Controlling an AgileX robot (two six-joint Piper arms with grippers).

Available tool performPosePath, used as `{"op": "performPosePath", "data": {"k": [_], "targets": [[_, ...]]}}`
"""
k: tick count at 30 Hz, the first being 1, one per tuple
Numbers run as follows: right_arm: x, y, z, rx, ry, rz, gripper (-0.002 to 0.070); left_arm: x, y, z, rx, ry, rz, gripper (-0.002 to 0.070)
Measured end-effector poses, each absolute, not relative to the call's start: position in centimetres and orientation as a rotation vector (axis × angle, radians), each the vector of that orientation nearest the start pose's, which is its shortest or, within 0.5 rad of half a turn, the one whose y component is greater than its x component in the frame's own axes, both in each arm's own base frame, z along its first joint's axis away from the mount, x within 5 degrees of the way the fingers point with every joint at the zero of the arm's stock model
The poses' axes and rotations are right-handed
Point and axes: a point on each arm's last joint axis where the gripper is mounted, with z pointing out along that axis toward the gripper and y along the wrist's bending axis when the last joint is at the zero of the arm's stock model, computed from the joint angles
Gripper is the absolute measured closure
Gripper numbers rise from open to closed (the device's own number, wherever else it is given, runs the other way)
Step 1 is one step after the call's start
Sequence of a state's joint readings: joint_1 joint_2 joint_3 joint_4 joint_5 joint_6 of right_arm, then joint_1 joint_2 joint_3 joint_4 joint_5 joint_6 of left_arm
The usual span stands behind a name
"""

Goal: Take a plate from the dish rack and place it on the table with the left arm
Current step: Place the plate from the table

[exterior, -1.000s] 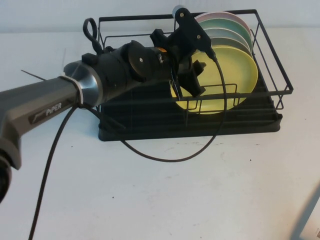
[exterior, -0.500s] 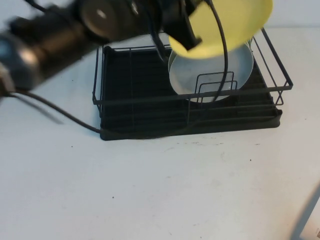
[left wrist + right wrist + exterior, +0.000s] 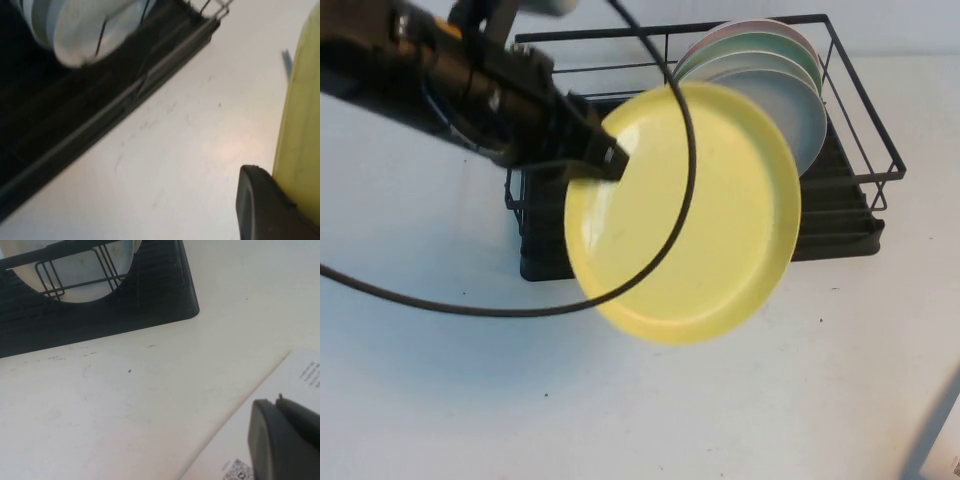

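Even, bright light; soft shadows cast on the table [image 3: 440, 400]. Left arm [image 3: 440, 70] motion-blurred; wrist views defocused up close.

- The yellow plate [image 3: 685, 215] covers the middle of the dish rack [image 3: 855, 215].
- The left gripper [image 3: 605, 160] is blurred, one finger [image 3: 262, 210] cut off.
- The right gripper [image 3: 285, 442] is cropped at the frame's corner.

My left gripper [image 3: 605, 160] grips the left rim of the round pale yellow plastic plate [image 3: 685, 215], in the air before the rectangular black wire dish rack [image 3: 855, 215]. Four plates [image 3: 770, 75] stand in the rack's right end. My right gripper [image 3: 285, 440] sits near the white speckled table [image 3: 720, 410]'s right edge.
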State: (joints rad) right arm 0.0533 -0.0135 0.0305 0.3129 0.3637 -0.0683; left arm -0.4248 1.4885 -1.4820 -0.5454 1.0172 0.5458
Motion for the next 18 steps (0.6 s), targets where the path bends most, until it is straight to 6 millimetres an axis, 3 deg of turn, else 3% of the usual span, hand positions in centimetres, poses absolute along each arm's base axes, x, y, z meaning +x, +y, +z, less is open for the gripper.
{"op": "performPosePath", "data": {"k": [5, 11, 14, 18], "targets": [[5.2, 1.3, 17.2, 0.083, 1.855, 0.295, 0.0696, 26.6, -16.3, 32.7, 0.915, 2.385, -0.753, 0.061], [5.2, 1.3, 17.2, 0.083, 1.855, 0.295, 0.0696, 26.4, -16.3, 25.9, 0.706, 2.36, -0.833, 0.061], [5.2, 1.3, 17.2, 0.083, 1.855, 0.295, 0.0696, 26.8, -16.2, 23.2, 0.588, 2.379, -0.839, 0.061], [5.2, 1.3, 17.2, 0.083, 1.855, 0.295, 0.0696, 27.6, -16.4, 20.6, 0.582, 2.425, -0.817, 0.0601]]}}
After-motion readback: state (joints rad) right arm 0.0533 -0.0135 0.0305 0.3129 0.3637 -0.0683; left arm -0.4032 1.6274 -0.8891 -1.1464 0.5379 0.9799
